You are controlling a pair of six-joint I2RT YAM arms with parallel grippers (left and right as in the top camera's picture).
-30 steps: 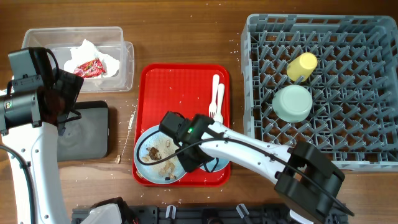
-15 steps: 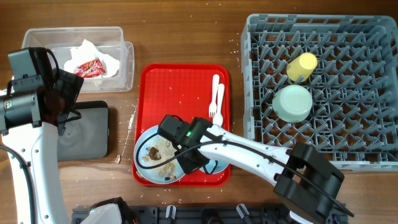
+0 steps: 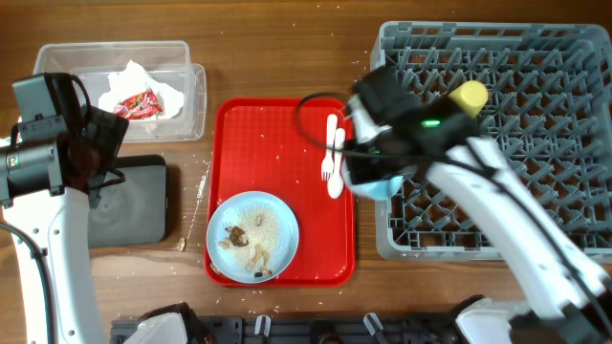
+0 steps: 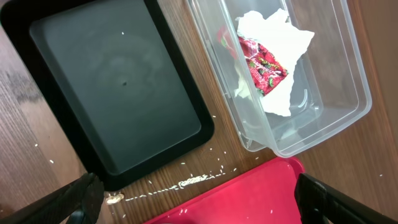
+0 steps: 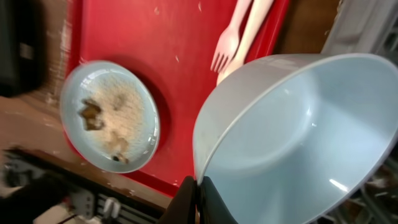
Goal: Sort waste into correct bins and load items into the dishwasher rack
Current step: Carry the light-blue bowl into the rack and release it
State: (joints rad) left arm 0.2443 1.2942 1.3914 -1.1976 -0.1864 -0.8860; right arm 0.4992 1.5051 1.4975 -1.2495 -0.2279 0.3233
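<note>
The right gripper [image 5: 198, 190] pinches the rim of the light blue bowl [image 5: 280, 130], held tilted at the left edge of the dishwasher rack [image 3: 535, 220]. It is better to release it only well inside the rack, on free pegs. The left gripper [image 4: 199, 196], far left of the rack, is wide open.

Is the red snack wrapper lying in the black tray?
No, the red wrapper lies on the napkin inside the clear tub, not in the black tray.
</note>
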